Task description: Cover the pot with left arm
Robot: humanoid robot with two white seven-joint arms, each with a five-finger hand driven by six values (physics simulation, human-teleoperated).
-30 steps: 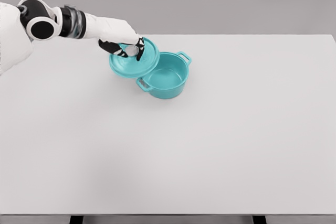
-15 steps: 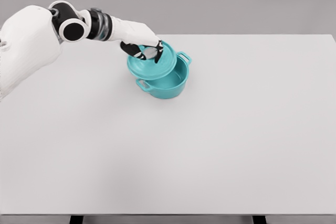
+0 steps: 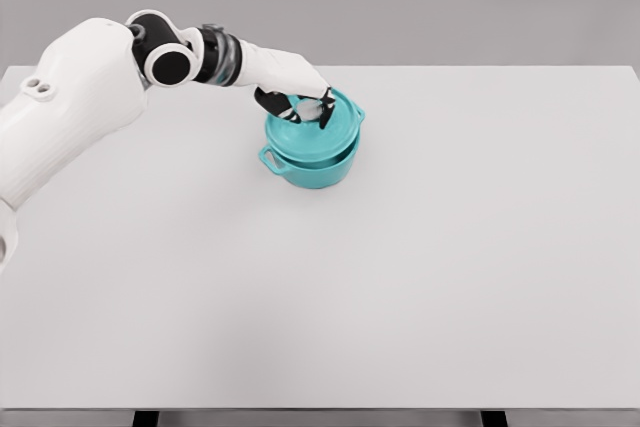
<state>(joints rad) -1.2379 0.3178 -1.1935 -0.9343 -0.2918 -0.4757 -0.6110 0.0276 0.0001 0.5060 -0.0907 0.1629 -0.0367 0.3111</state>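
Lid [image 3: 318, 131] under left hand [image 3: 298, 103], fingers gripping knob, atop pot [image 3: 312, 169]

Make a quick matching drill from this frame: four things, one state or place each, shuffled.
Things:
1. lid
2. pot
3. left hand
4. table

States or places:
A. white surface that the cookware stands on
B. gripping the knob from above
C. teal, held over the pot's opening, not clearly seated
D. teal, standing on the table, loop handle toward the front left

Pairs: 1-C, 2-D, 3-B, 4-A
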